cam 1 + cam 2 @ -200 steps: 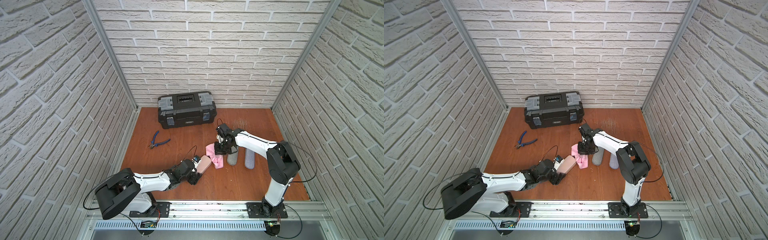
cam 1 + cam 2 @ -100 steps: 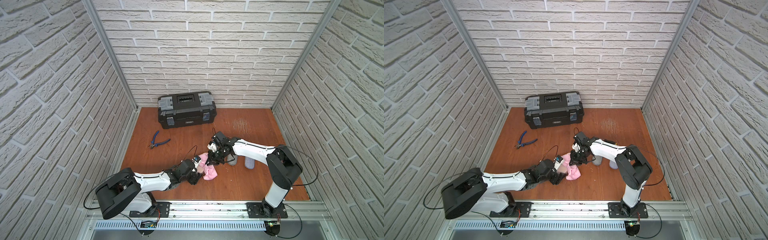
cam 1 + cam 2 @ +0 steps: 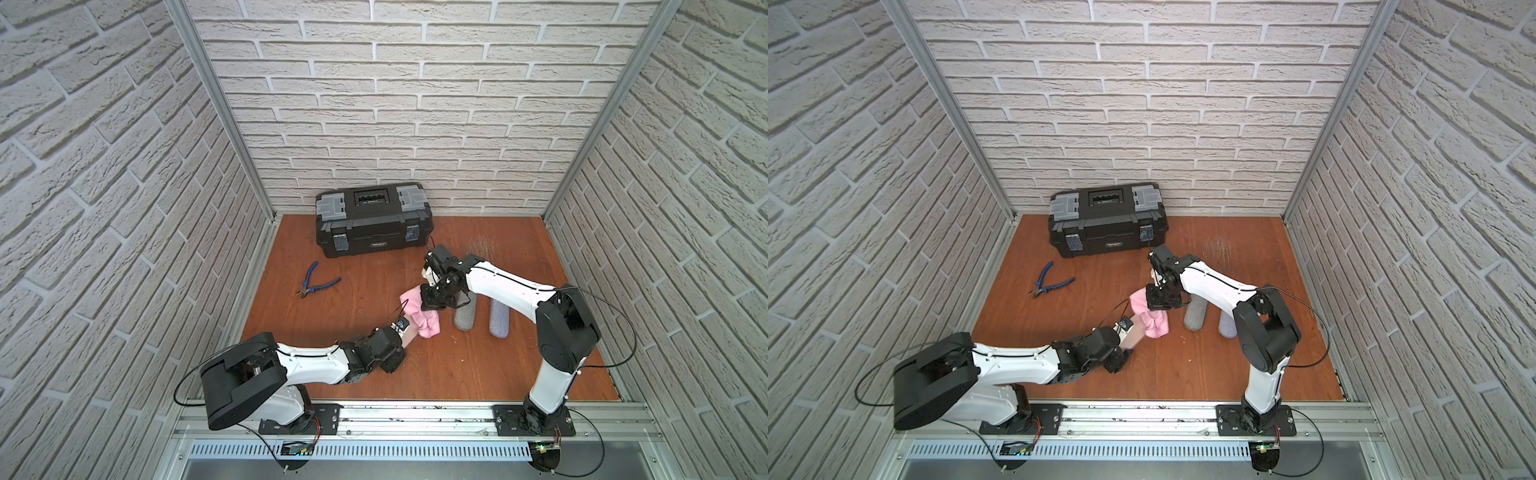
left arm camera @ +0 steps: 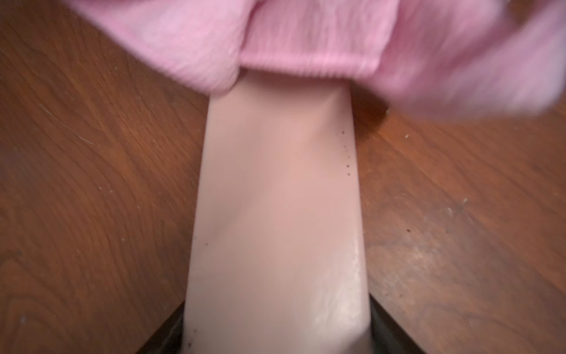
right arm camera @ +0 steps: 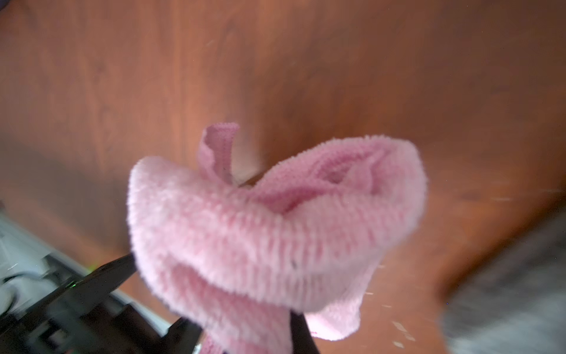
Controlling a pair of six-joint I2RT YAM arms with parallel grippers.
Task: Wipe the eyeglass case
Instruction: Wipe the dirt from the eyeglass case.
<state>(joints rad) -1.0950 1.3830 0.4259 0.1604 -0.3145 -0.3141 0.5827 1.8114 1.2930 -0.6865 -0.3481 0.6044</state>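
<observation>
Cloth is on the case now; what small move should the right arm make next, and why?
Probably drag the pink cloth along the eyeglass case toward the left gripper: the right gripper pinches it over only the far end, and the bare stretch shows dark specks.

White arm links [image 3: 316, 365], black joints [image 3: 565, 328], looping black cables [image 3: 635, 336]

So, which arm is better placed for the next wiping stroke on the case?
Right. The right pincer is shut on the pink cloth, which lies over the far end of the eyeglass case. The left pincer grips the case's near end, so it should probably just hold it steady.
</observation>
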